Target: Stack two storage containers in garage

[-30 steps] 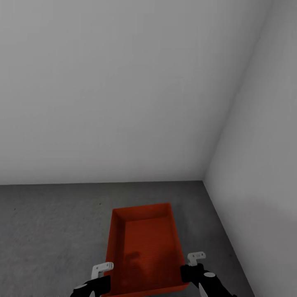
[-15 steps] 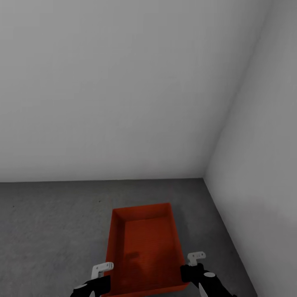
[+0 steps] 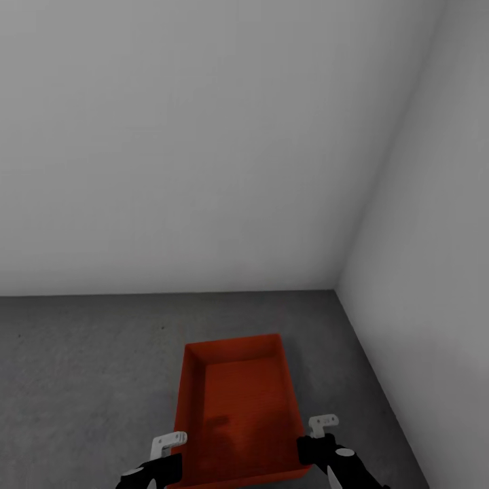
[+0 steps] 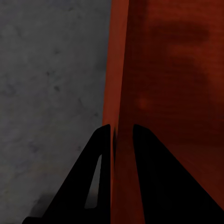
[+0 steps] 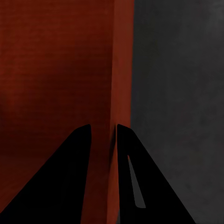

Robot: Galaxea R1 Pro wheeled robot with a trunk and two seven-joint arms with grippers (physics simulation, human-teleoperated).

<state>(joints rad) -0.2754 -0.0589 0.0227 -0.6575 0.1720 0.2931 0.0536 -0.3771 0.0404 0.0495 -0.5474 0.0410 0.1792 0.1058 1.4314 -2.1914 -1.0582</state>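
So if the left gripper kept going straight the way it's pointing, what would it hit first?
The left gripper is clamped on the storage container's side wall, so it would slide along that wall; beyond it probably the floor, though depth is unclear.

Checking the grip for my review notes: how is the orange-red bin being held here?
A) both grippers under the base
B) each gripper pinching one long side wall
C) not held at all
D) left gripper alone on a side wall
B: the left gripper and the right gripper each straddle a thin side wall of the bin, one finger inside and one outside.
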